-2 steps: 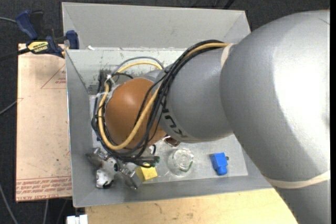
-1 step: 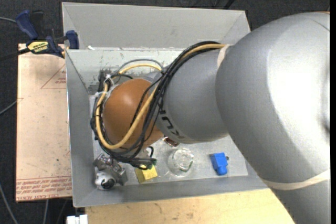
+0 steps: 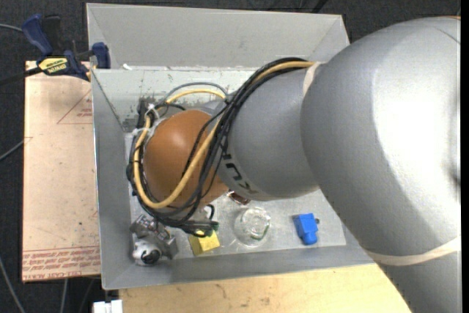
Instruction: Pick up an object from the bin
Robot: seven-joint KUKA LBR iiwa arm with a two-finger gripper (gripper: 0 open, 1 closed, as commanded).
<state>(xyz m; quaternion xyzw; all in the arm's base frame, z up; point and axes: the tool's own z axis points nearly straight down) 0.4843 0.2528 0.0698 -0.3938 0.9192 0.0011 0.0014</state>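
Gripper (image 3: 152, 237): lower left of the frame, low in the bin's (image 3: 220, 33) lower left corner, below the orange cover (image 3: 176, 154); grey metal end with a pale round part; released or clenched cannot be told

Nearest thing: block (image 3: 207, 242); yellow, small, squarish, flat on the floor just right of the gripper; dark bit at its upper left edge, partly under the cables (image 3: 192, 157); touching the gripper or not cannot be told

Cup (image 3: 253, 225): clear, round, seen from above; right of the block, near it but apart; lower middle of the frame

Blue piece (image 3: 306, 229): small, blocky, bright blue; right of the cup, well apart; close under the arm's (image 3: 381, 143) lower edge

Edges: left wall and front wall both near the gripper; front wall just below block, cup and blue piece; back wall tall and bare in the upper middle of the frame

Open room: bare floor between cup and blue piece; narrow strip along the front wall; small gap between block and cup

Hidden: middle and upper floor, under arm, cover and looped cables
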